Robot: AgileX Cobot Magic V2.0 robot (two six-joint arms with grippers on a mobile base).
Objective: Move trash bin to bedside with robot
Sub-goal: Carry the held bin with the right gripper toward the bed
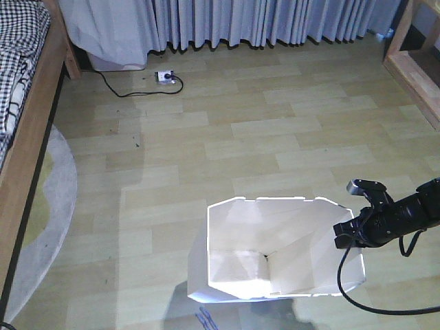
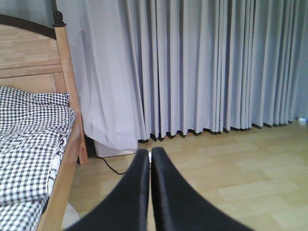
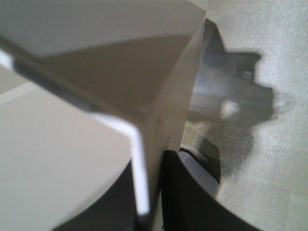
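The trash bin point(image 1: 289, 237) hangs above the wood floor point(image 1: 275, 117), well apart from the bed point(image 1: 31, 130) at left. The right gripper point(image 1: 352, 232) pinches its right rim wall. The left gripper point(image 2: 150, 156) faces the curtains point(image 2: 202, 72), jaws pressed together, holding nothing.

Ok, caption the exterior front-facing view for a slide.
Right black gripper clamps the rim of a white thin-walled plastic trash bin above pale plank flooring, wooden-framed checked bed at left.
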